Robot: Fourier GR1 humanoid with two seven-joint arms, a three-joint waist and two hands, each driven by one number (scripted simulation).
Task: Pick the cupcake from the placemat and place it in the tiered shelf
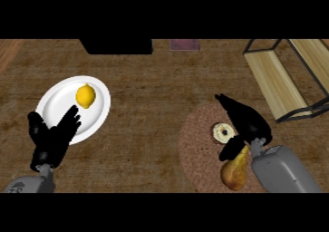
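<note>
- The right hand [250,124] hangs low over the round brown placemat [197,149]. Its fingers are stretched out straight and point away from the robot and a little to its left. The thumb is spread wide below them, so the hand is open and holds nothing.
- The cupcake [224,132] sits on the placemat just to the left of that palm, in the gap between the fingers and the thumb. From here I can't say whether the hand touches it.
- A brownish-yellow pear [235,174] lies on the same mat, just behind the thumb on the robot's side, with the grey forearm partly over it.
- The tiered shelf [273,77], pale wooden boards in a thin black frame, stands beyond the right hand and off to its right, clear of the mat. The cupcake is not on it.
- Well to the left of the right hand, across the brown counter [147,90], the left hand [53,138] rests open with its fingers up.
- Its fingertips overlap the near edge of a white plate [60,99], which has a lemon [85,96] on it just past them.
</note>
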